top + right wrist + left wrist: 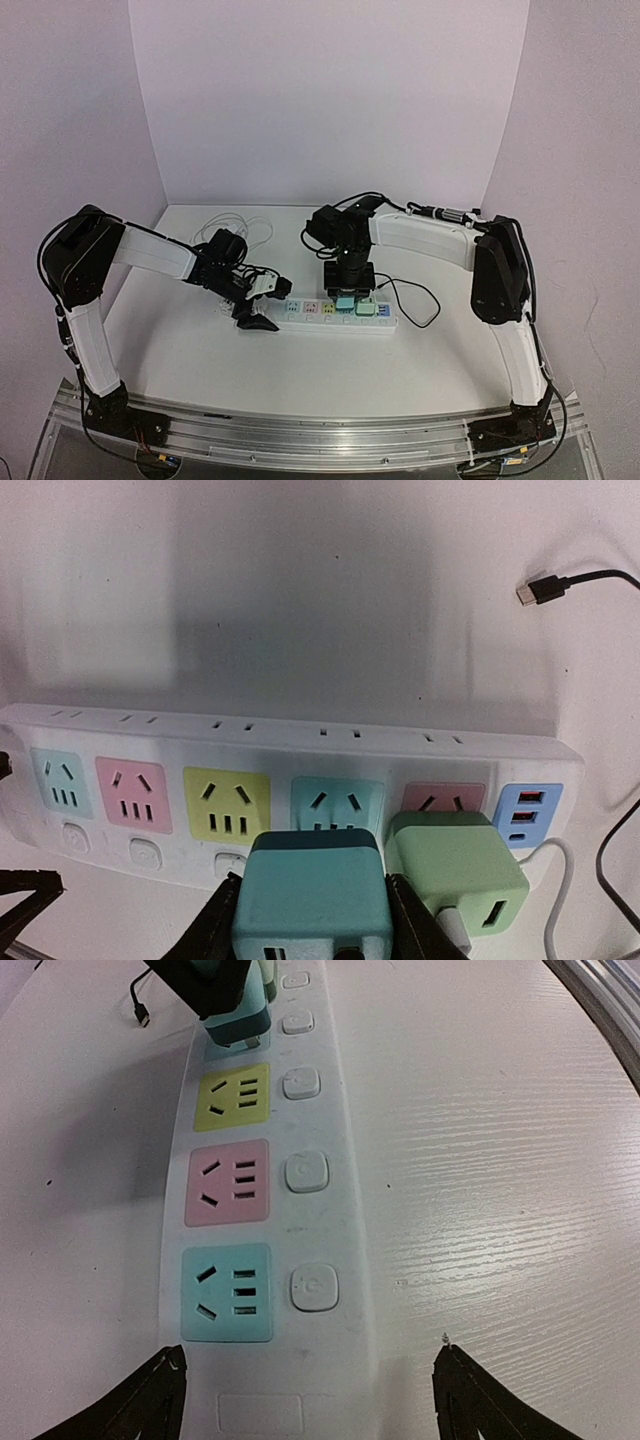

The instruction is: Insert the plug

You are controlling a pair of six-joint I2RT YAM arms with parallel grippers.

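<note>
A white power strip (330,316) with coloured sockets lies across the table. My right gripper (347,282) is shut on a teal plug (315,895) and holds it just over the strip's second teal socket (337,800), whose upper slots still show. A prong shows beneath the plug. The teal plug also shows in the left wrist view (235,1010). A green plug (455,865) sits in the pink socket beside it. My left gripper (310,1395) is open, its fingers on either side of the strip's left end (350,1260).
A blue USB block (527,815) ends the strip on the right. A black cable (415,300) loops right of the strip, its free USB tip (540,588) beyond it. A white cable coil (235,228) lies at the back left. Walls close three sides.
</note>
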